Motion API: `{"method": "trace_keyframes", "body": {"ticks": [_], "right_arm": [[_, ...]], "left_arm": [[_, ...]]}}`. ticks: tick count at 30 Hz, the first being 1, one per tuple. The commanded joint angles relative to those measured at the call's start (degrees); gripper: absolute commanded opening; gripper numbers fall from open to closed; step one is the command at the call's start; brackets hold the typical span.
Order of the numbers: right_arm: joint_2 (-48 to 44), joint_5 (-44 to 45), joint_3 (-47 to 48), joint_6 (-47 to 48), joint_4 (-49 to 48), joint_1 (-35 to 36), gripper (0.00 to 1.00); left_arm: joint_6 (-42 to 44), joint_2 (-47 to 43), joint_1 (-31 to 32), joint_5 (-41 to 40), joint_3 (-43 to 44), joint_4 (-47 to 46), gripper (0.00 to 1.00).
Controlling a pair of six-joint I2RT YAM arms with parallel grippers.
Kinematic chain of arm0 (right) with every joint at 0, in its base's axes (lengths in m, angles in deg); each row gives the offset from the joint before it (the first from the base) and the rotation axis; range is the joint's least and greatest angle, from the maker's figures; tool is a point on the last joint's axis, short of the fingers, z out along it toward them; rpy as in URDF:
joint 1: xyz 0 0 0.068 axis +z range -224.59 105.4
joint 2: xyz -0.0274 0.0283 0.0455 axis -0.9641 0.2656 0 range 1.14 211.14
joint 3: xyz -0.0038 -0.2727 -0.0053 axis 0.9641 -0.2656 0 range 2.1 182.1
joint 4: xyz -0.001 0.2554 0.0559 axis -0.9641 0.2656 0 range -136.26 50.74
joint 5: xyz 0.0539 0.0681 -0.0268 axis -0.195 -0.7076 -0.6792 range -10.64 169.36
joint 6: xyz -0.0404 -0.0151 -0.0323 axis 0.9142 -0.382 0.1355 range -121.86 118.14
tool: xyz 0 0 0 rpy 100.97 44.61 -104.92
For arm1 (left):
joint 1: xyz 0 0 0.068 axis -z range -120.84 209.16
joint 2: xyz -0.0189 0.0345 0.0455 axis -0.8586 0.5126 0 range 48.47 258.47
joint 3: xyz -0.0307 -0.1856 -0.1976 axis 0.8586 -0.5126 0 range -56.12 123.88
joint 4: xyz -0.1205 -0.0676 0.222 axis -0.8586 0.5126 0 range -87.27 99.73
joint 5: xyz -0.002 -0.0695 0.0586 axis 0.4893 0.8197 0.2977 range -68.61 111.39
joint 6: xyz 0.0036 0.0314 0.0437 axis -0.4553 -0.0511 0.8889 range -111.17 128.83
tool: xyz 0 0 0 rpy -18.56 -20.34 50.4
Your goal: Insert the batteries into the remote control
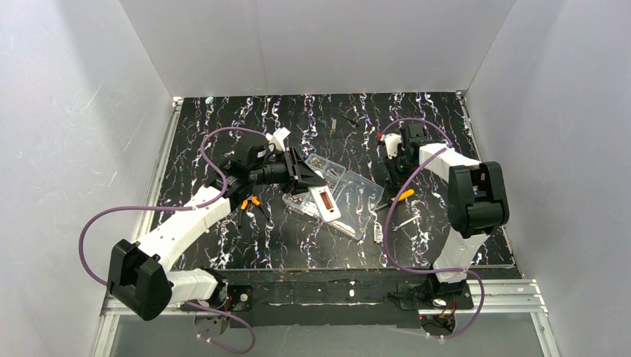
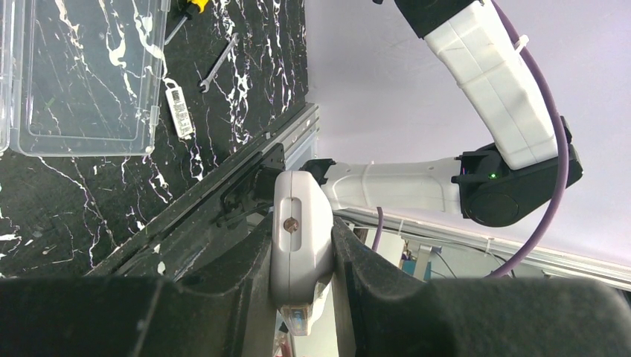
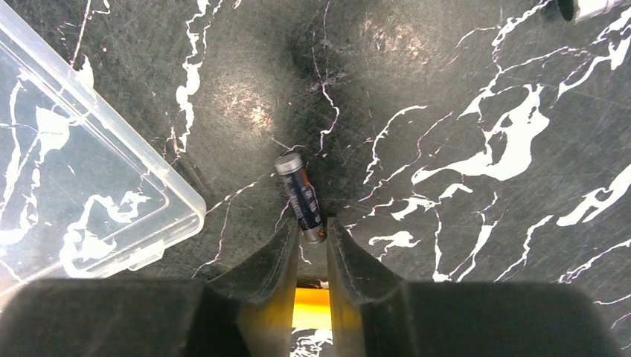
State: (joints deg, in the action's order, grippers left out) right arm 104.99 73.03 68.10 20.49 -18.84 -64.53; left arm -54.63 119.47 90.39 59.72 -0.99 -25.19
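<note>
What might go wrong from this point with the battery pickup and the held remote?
1. The right gripper has only the near end of the battery between its fingertips, and the battery lies skewed to them. It may pivot or slip out on lifting.
2. The left gripper clamps the remote control with part of it sticking out past the fingertips, so pushing a battery in could twist it in the grip.

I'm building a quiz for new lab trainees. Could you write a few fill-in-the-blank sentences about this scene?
1. The left gripper is shut on the white ____.
2. Between the fingertips of the right gripper lies one end of a ____.
3. The screwdriver on the table has a ____ handle.

Missing words: remote control; battery; yellow.
</note>
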Motion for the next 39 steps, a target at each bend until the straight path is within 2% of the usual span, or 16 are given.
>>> {"method": "trace_keyframes", "body": {"ticks": [1, 5, 6, 10, 13, 18, 24, 27, 33, 39], "right_arm": [[0.4, 0.1, 0.2, -1.7, 5.7, 0.4, 0.23], [1.0, -1.7, 0.7, -4.5, 7.0, 0.7, 0.02], [0.8, -2.5, 0.7, -5.1, 7.6, 0.8, 0.01], [-3.7, -3.7, -2.8, -9.1, 4.6, 1.0, 0.01], [-9.1, -1.2, -4.6, -13.9, 1.9, 1.0, 0.01], [-21.0, -3.2, -3.2, -21.3, 0.3, 2.4, 0.01], [-36.0, 0.4, -5.3, -32.2, -5.9, 4.9, 0.01], [-40.0, 1.8, -5.3, -36.0, -5.6, 5.0, 0.01], [-44.0, 4.3, -2.3, -36.1, 1.6, 5.0, 0.01], [-54.4, 2.1, -11.5, -38.3, -10.1, 5.0, 0.01]], "left_arm": [[0.4, -1.9, -0.3, 0.9, 0.4, -0.6, 0.0], [0.2, -2.0, -0.3, 0.3, -0.2, -1.1, 0.0], [0.2, -2.0, -0.3, 0.2, -0.3, -1.2, 0.0], [0.3, -1.8, -0.3, 0.4, -0.2, -1.7, 0.0], [0.8, -1.3, -0.3, 0.6, 0.4, -1.5, 0.0], [1.5, -0.4, -0.3, 0.0, 0.5, -2.1, 0.0], [1.6, 1.1, -0.3, -0.1, 1.9, -3.9, 0.0], [2.0, 1.2, -0.4, -0.3, 3.1, -3.8, 0.0], [5.9, -2.5, -1.6, -4.4, 3.6, -0.8, 0.0], [7.0, -4.4, -3.5, -4.1, 2.9, -2.8, 0.0]]}}
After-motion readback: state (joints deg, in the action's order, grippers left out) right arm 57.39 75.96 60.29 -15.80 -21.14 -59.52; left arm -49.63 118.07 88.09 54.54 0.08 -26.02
